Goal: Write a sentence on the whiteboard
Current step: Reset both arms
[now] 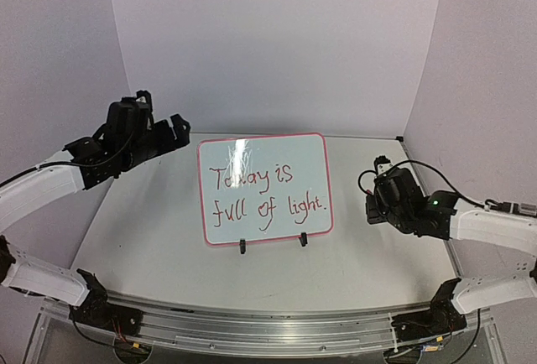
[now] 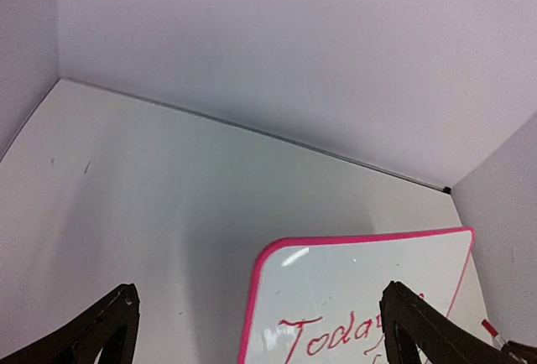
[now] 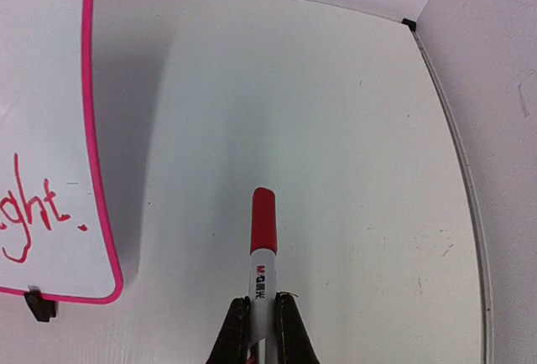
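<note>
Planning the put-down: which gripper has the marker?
The right gripper, shut on the white barrel of the red-capped marker; the left gripper is wide open and holds nothing.

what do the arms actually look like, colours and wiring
Left arm and right arm share white shells, black joints and wrists, with loose black cables. A green light glows on the right one. Fingers are dark and tapered.

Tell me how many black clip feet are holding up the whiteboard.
2. The left clip foot sits under the bottom edge of the whiteboard, left of centre; the right clip foot sits right of centre. The whole bottom edge shows, so none seems hidden.
</note>
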`<state>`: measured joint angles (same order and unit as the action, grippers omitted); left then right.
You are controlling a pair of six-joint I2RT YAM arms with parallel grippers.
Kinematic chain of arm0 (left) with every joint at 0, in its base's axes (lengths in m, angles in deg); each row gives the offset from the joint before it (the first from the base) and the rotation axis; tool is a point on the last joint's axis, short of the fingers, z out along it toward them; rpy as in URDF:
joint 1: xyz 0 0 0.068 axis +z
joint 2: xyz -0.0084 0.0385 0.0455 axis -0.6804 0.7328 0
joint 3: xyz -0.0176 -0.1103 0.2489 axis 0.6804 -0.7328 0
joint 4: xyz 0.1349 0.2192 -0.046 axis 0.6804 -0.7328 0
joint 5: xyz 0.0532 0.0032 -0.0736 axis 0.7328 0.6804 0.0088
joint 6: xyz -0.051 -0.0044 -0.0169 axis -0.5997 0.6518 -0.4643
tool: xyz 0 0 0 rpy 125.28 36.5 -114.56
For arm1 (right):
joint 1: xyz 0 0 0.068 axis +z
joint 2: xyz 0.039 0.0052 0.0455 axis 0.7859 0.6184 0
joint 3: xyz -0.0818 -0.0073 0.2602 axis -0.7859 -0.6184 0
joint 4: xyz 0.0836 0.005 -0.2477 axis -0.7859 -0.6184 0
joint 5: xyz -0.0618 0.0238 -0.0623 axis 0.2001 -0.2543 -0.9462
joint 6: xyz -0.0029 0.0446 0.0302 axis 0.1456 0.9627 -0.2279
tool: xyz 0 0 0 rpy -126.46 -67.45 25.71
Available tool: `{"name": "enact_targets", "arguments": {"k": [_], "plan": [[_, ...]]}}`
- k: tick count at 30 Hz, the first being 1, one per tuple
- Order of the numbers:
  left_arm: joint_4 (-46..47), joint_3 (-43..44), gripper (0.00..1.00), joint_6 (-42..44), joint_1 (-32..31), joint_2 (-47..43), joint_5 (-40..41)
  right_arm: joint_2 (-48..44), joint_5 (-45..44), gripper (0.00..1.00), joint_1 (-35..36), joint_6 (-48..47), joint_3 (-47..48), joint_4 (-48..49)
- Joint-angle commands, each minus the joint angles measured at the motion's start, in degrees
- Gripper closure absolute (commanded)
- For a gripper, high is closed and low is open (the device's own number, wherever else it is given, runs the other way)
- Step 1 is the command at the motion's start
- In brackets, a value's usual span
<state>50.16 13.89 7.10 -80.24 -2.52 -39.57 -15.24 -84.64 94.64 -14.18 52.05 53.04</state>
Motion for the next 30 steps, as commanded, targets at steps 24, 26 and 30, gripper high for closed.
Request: {"name": "enact_targets", "arguments": {"k": [24, 26, 30], "plan": [[-9.02, -16.35, 0.00, -15.68, 11.31, -11.28, -4.57, 16.15, 11.10, 0.85, -9.71, 21.83, -13.16, 14.80], [-9.36, -16.51, 0.00, -15.76, 11.35, -12.01, -4.55, 15.49, 10.86, 0.84, -9.71, 21.91, -13.00, 14.65], [-10.69, -16.45, 0.00, -15.57, 11.34, -13.22, -4.40, 12.54, 11.00, 0.79, -9.71, 21.04, -9.32, 8.16]]}}
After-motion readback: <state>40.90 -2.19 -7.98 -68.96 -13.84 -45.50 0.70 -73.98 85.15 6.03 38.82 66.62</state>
